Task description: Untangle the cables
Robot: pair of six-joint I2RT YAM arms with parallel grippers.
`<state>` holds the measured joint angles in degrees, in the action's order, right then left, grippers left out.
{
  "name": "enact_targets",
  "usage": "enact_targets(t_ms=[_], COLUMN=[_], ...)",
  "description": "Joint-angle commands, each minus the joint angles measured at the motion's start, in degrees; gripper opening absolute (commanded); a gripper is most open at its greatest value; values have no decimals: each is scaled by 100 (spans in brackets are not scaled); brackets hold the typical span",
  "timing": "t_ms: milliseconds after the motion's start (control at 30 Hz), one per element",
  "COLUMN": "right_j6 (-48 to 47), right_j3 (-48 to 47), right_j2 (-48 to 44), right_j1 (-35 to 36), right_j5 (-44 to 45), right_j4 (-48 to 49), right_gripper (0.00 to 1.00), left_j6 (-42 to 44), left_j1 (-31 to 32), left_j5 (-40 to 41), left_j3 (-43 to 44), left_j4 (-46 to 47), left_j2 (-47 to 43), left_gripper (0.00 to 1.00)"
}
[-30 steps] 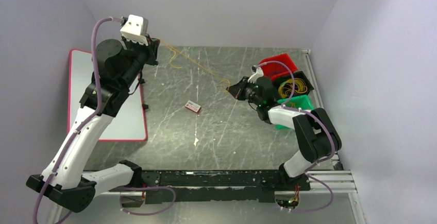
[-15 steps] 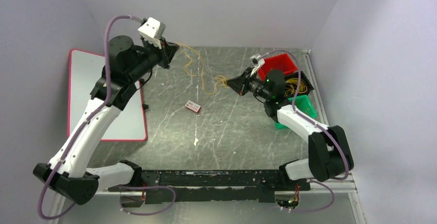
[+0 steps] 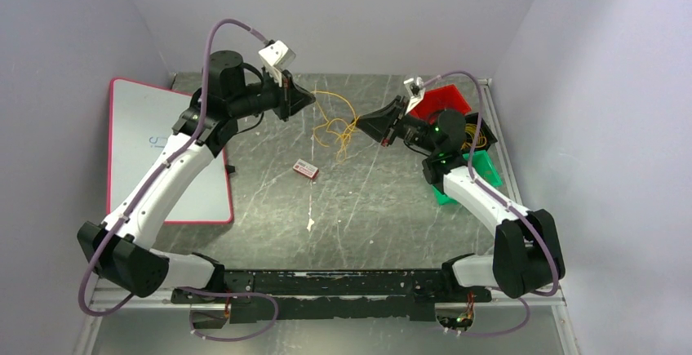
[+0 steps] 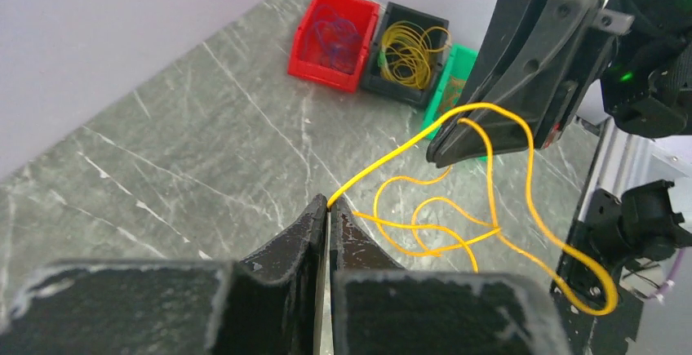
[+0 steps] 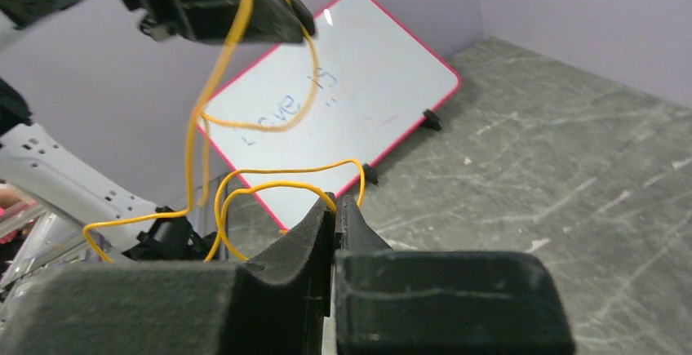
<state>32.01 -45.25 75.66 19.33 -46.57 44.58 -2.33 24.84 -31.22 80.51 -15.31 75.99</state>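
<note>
Behind yellow cables (image 5: pixel 194 159), whiteboard (image 5: pixel 383 77) shows faint handwriting, maybe "Love".

Both arms are up over the table (image 3: pixel 367 208), tips facing each other near the back middle. Left gripper (image 3: pixel 311 100) and right gripper (image 3: pixel 360 120) each pinch the cables (image 3: pixel 328 131), jaws closed (thin yellow-orange wires, single strands hard to tell apart). The wires sag between them in loose tangled loops. Small red-white box (image 3: pixel 306 169) lies on the table near the loops. Whiteboard (image 3: pixel 135 135) at left. Red bin (image 3: pixel 445 95), black bin (image 3: pixel 490 136) with yellow wires and green bin (image 3: pixel 485 166) at right, partly behind the right arm.
</note>
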Motion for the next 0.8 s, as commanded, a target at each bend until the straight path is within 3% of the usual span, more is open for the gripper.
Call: enact_targets(t_ms=[0,500,767], right_j6=[600,2232,2752], right_j3=[-138,-104,-333], right_j2=[2,650,1036], right_j1=[-25,-16,-6], right_j5=[-343,-310,-360], right_j4=[952,3469,3923], right_gripper=[4,22,25], left_j6=[13,-116,-27], left_j1=[-23,-12,-1], left_j5=[-478,-805,-726], left_j3=[111,-4,63], left_j4=[-94,-30,-197], left_j2=[56,247,303], left_gripper=[7,7,7])
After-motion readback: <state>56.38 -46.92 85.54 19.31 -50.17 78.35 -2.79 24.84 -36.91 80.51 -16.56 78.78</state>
